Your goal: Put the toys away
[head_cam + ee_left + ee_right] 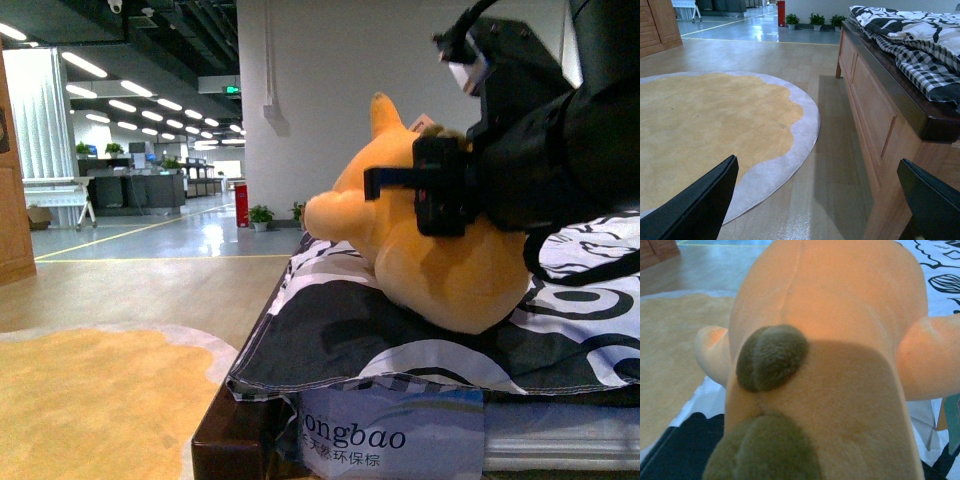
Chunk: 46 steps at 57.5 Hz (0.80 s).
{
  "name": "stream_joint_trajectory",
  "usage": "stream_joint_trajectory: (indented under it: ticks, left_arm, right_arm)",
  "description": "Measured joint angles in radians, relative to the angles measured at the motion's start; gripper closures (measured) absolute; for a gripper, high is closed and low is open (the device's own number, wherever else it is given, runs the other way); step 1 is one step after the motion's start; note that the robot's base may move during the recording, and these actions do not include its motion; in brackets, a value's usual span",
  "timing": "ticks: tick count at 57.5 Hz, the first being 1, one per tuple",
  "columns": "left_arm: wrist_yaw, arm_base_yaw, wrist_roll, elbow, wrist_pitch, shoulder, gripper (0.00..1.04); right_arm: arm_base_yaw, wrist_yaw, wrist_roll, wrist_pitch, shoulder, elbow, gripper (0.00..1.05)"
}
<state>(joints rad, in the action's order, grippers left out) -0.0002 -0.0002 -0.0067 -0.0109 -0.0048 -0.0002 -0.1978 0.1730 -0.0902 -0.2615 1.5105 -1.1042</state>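
The orange-yellow plush animal (pixel 440 260) lies on the black-and-white bedspread (pixel 340 330) of a bed, with a pointed ear up. My right gripper (pixel 440 185) is shut on its upper body from the right. In the right wrist view the plush (pixel 840 315) fills the frame, with brownish paws (pixel 771 357); my fingers are hidden there. My left gripper (pixel 820 210) is open and empty, low over the wooden floor beside the bed frame (pixel 875 110); its dark fingers (pixel 700 205) show at both lower corners.
A round yellow rug with a pale border (pixel 715 120) lies on the floor left of the bed; it also shows in the front view (pixel 100 400). A checked blanket (pixel 920 55) hangs over the bed edge. A wooden cabinet (pixel 660 25) stands far left. Potted plants (pixel 815 20) line the far wall.
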Motion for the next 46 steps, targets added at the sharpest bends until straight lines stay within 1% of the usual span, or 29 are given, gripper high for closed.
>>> stream_joint_trajectory:
  ticks: [6, 13, 18, 26, 30, 35, 39, 46]
  left_arm:
    - [0.0, 0.0, 0.0, 0.0, 0.0, 0.0, 0.06]
    - [0.0, 0.0, 0.0, 0.0, 0.0, 0.0, 0.06]
    - [0.0, 0.0, 0.0, 0.0, 0.0, 0.0, 0.06]
    - [0.0, 0.0, 0.0, 0.0, 0.0, 0.0, 0.06]
    - [0.0, 0.0, 0.0, 0.0, 0.0, 0.0, 0.06]
    - [0.0, 0.0, 0.0, 0.0, 0.0, 0.0, 0.06]
    - [0.0, 0.0, 0.0, 0.0, 0.0, 0.0, 0.06]
    - [0.0, 0.0, 0.0, 0.0, 0.0, 0.0, 0.06]
  right_arm:
    - [0.021, -0.065, -0.012, 0.005, -0.082, 0.0, 0.87]
    - [0.065, -0.135, -0.026, 0.004, -0.213, 0.032, 0.87]
    - [0.131, -0.225, -0.045, 0.004, -0.362, 0.117, 0.87]
    - [0.276, -0.414, -0.078, 0.009, -0.613, 0.344, 0.87]
    - [0.328, -0.484, -0.089, 0.009, -0.746, 0.459, 0.87]
    - [0.34, -0.48, -0.084, -0.004, -0.853, 0.545, 0.87]
    - [0.337, -0.439, -0.056, -0.038, -0.938, 0.621, 0.87]
    - [0.328, -0.374, -0.039, -0.034, -1.075, 0.738, 0.87]
